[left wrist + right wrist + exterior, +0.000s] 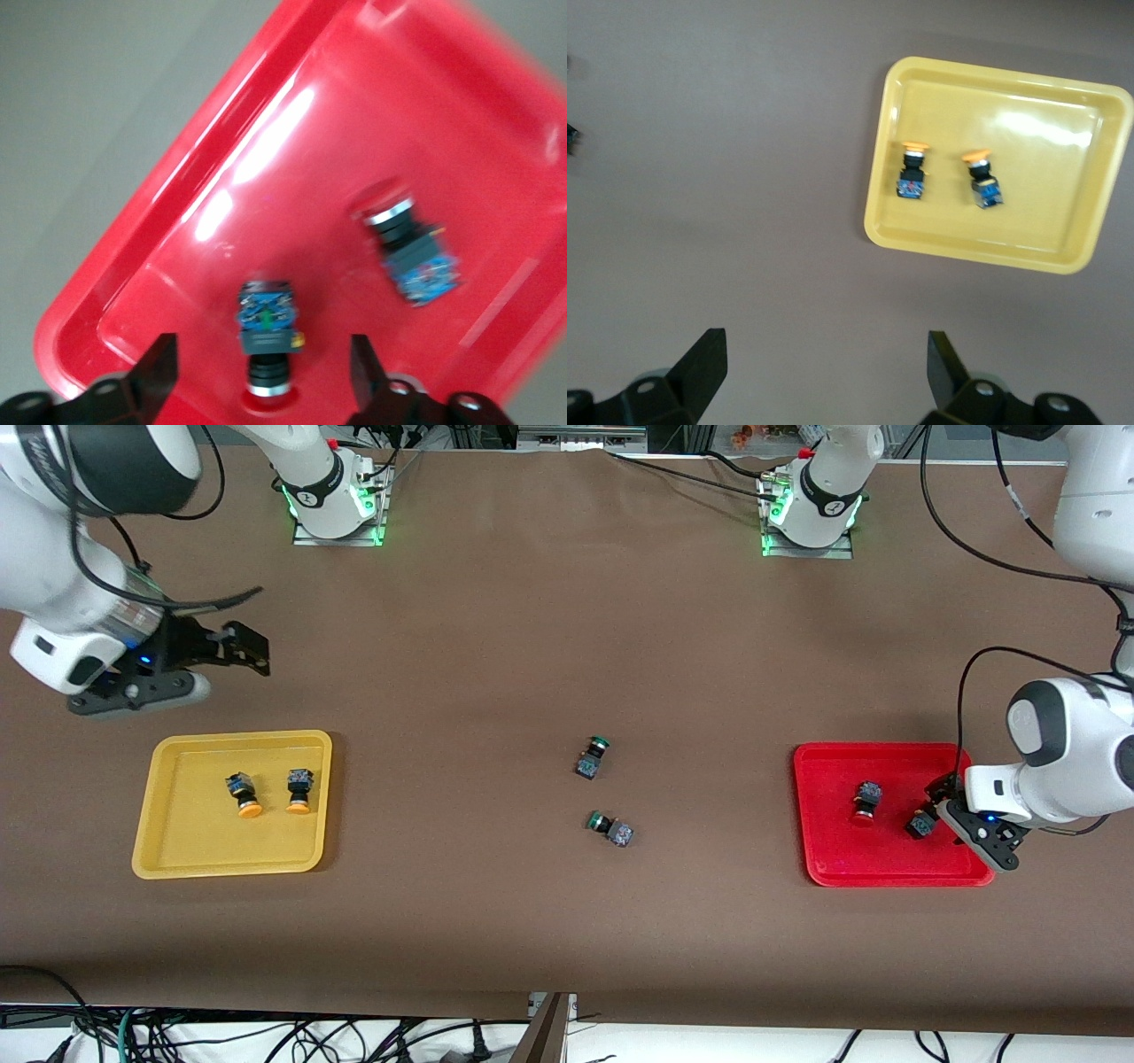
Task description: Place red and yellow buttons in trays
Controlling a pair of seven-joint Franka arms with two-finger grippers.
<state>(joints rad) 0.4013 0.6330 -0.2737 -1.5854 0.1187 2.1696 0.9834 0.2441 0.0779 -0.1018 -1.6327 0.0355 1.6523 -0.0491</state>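
The red tray holds two red buttons, one near its middle and one toward the left arm's end. My left gripper is open low over that second red button; in the left wrist view the gripper straddles the button without touching it, with the other red button beside it on the tray. The yellow tray holds two yellow buttons. My right gripper is open and empty, up in the air beside the yellow tray.
Two green-capped switches lie on the brown table between the trays. The arm bases stand along the table's edge farthest from the front camera.
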